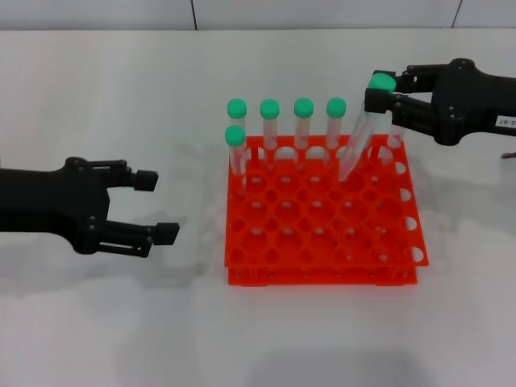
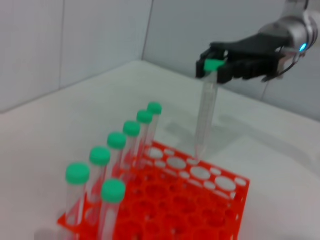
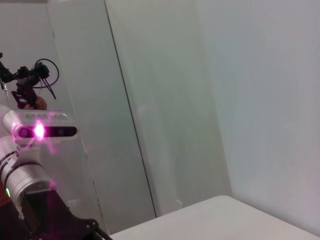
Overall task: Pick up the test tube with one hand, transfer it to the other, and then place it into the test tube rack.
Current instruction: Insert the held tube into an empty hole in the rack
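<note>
My right gripper (image 1: 380,93) is shut on the green cap of the test tube (image 1: 357,141), above the back right part of the test tube rack (image 1: 322,242). The clear tube leans, and its lower tip hangs in the air above the rack. The left wrist view shows the same grip, with the right gripper (image 2: 216,66) on the test tube (image 2: 204,117) and its tip above the orange rack (image 2: 210,210). My left gripper (image 1: 158,206) hovers open and empty over the table, left of the rack.
Several other green-capped tubes (image 1: 269,121) stand upright along the rack's back row, and one more (image 1: 235,149) stands at the left in the row in front of them. White table (image 1: 121,105) surrounds the rack. The right wrist view shows wall panels, a corner of the table and the left arm's wrist (image 3: 30,165).
</note>
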### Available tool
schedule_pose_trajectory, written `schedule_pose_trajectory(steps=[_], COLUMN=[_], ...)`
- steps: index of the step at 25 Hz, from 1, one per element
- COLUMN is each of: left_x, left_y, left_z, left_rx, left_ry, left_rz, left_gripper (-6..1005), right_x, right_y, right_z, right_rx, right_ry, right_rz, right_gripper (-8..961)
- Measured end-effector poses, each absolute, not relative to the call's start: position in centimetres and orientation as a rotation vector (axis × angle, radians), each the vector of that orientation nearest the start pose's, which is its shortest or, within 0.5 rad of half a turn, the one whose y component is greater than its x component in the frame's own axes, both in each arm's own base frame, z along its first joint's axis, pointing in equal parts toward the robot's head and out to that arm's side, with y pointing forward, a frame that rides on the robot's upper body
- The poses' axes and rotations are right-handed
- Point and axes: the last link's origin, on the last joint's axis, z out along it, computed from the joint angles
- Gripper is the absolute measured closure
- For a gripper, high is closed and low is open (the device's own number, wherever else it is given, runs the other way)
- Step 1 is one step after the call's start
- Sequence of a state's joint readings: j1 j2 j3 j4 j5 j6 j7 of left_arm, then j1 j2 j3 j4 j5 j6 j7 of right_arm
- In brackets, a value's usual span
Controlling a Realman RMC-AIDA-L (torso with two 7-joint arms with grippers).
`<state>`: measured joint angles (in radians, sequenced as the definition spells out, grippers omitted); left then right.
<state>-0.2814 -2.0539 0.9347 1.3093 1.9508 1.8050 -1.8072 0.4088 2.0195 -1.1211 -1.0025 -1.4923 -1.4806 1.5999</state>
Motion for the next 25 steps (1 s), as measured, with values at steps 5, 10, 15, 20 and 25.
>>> schedule_pose_trajectory(steps=[5,10,15,20,25], left_x=[-24.5,-25.4,-25.7,-25.7,-25.8], left_y=[27.9,28.0,28.0,28.0,27.9], left_z=[6.4,6.5,6.7,6.7,6.4], left_rx=[-2.871,-2.858,-2.850,-2.852,-2.862], left_ry=[-0.625,-0.623,-0.616,-0.611,-0.615], left_rz=[-0.396,-0.388,-0.406,-0.406,-0.413], left_gripper=[124,125,127,131,131], right_x=[18.1,17.1,16.4,16.0,15.2], right_y=[34.9,35.7,35.9,36.0,36.0], right_z=[2.8,1.8,1.0,0.4,-0.5], right_rx=[-2.696,-2.700,-2.695,-2.681,-2.686], right_ry=[0.435,0.423,0.381,0.353,0.320], right_rz=[0.938,0.915,0.912,0.918,0.925], right_gripper=[701,702,704,706,708])
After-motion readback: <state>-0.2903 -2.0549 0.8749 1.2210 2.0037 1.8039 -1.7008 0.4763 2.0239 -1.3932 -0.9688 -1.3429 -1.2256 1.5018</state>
